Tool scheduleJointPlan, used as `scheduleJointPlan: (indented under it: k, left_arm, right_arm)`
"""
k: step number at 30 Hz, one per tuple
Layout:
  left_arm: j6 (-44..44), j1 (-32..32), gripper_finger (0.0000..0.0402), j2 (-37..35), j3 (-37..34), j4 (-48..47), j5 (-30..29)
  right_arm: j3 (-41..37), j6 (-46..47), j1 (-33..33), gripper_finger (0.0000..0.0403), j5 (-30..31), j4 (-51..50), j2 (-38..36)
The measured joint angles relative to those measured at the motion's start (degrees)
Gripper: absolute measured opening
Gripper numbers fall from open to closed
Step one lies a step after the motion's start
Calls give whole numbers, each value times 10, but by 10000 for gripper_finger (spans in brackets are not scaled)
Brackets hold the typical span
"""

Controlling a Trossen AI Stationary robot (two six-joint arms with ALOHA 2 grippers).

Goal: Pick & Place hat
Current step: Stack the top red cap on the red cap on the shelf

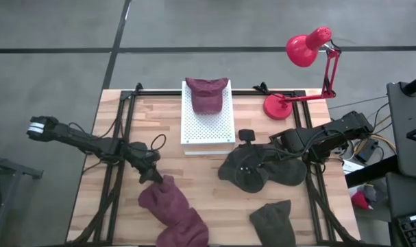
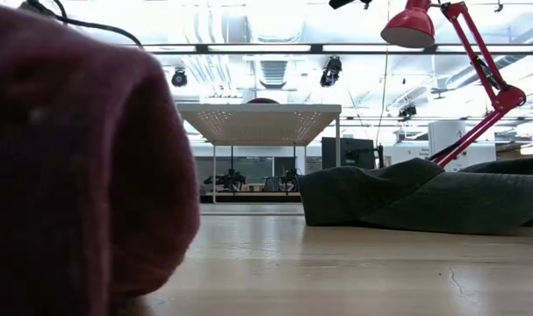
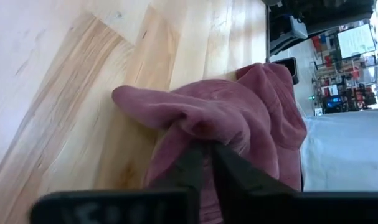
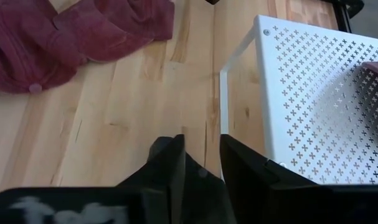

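A maroon hat [image 1: 172, 206] lies crumpled on the table near its near edge; it fills the left of the low view [image 2: 73, 158]. My left gripper [image 1: 155, 177] is at the hat's far-left edge, shut on its cloth [image 3: 208, 152]. A second maroon cap [image 1: 207, 94] rests on the far end of the white perforated stand [image 1: 208, 127]. My right gripper [image 1: 247, 136] hovers beside the stand's right side, above dark hats [image 1: 262, 168]. Its fingers [image 4: 202, 146] are slightly apart, with nothing between them. My left gripper pinches a raised fold of the maroon hat's far-left edge [image 3: 195, 127] between its two fingers. It comes from the table's left, slanting down. One layer or several, I cannot tell. The rest of the hat lies slack on the table.
An olive hat [image 1: 273, 221] lies near the near edge. A red desk lamp [image 1: 307, 51] stands at the far right corner, its base [image 1: 279, 106] beside the stand. The stand's corner [image 4: 263, 37] is close to my right gripper. Bare wood lies between stand and maroon hat.
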Motion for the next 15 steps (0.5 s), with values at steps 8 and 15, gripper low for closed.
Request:
scheduleJointPlan:
  k: [8, 15]
  left_arm:
    - [18, 0, 1, -9, 9, 2, -29]
    - [63, 0, 0, -13, 62, -4, -40]
  right_arm:
    - [0, 2, 0, 72, 0, 0, 0]
    - [0, 2, 0, 54, 0, 0, 0]
